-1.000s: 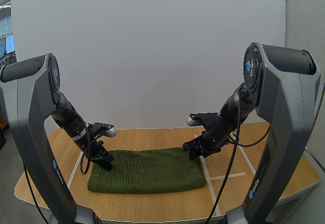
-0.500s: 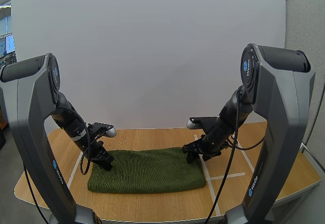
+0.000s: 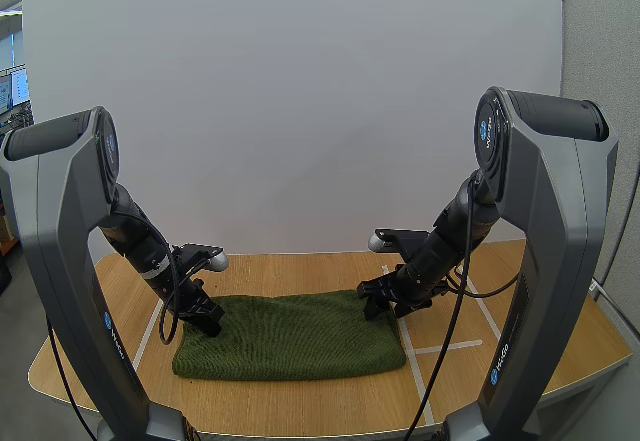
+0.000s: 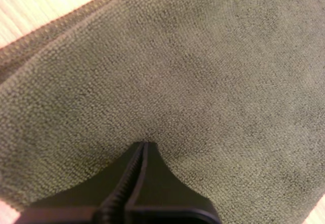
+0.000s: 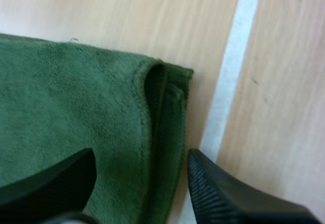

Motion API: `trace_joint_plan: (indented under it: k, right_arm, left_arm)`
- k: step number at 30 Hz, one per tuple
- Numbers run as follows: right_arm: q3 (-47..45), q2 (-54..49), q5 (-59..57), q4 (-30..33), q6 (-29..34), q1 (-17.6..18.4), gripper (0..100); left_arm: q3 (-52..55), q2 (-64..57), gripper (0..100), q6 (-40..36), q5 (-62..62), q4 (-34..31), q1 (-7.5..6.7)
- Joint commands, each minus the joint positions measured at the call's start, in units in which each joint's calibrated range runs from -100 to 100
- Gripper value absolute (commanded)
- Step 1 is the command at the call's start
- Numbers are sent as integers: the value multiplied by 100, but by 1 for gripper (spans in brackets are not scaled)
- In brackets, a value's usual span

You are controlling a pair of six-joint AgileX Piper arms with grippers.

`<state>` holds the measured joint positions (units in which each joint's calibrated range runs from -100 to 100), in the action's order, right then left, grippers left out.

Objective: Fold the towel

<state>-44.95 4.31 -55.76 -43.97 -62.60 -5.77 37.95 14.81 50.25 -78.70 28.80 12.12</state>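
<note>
Right claw, spread open, is sinking onto the dark green terry towel's corner near the wooden tabletop's white tape line while left claw is pressing on the opposite corner, readying the fold.

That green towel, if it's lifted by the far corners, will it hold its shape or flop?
Likely floppy: the towel lies smooth where the left gripper presses on it, and its corner layers curl loosely inside the open right gripper. Its nubby pile probably grips well, not slippery.

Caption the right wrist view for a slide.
Open right gripper straddles the green towel edge beside white tape.
</note>
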Motion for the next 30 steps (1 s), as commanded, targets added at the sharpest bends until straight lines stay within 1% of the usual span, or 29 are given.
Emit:
trace_joint_plan:
  k: [1, 8, 12, 15, 16, 17, 18, 19, 22, 23, 25, 30]
  right_arm:
    - [-55, 139, -992, -701, -511, 1, 85]
    - [-55, 139, -1574, -886, -556, 45, 85]
    - [-55, 139, -1594, -892, -556, 215, 85]
    - [-55, 139, -1579, -892, -564, 346, 81]
    - [-55, 139, -1531, -892, -573, 355, 77]
    - [-55, 139, -1488, -892, -575, 355, 70]
    - [-55, 139, -1472, -892, -575, 355, 60]
    - [-55, 139, -1438, -892, -575, 338, 48]
    - [-55, 139, -1398, -862, -575, 337, 7]
    - [-55, 139, -1398, -862, -575, 337, 0]
    - [-55, 139, -1355, -797, -575, 337, 0]
    - [-55, -8, -1066, -609, -564, 327, 0]
  left_arm:
    - [66, 168, 0, -53, 158, -21, -11]
    - [66, 166, 0, -53, 141, -9, -11]
    - [66, 166, 0, -53, 54, 6, -11]
    - [66, 166, 0, -53, -79, 6, -11]
    - [66, 166, 0, -65, -101, 6, -11]
    - [66, 166, 0, -92, -126, 6, -11]
    - [66, 166, 0, -93, -148, 6, -11]
    - [66, 166, 0, -93, -187, 6, -11]
    - [66, 166, 0, -136, -330, 44, -11]
    - [66, 166, 0, -136, -424, 86, -11]
    - [66, 166, 0, -136, -501, 128, -11]
    - [66, 166, 0, -136, -539, 241, -97]
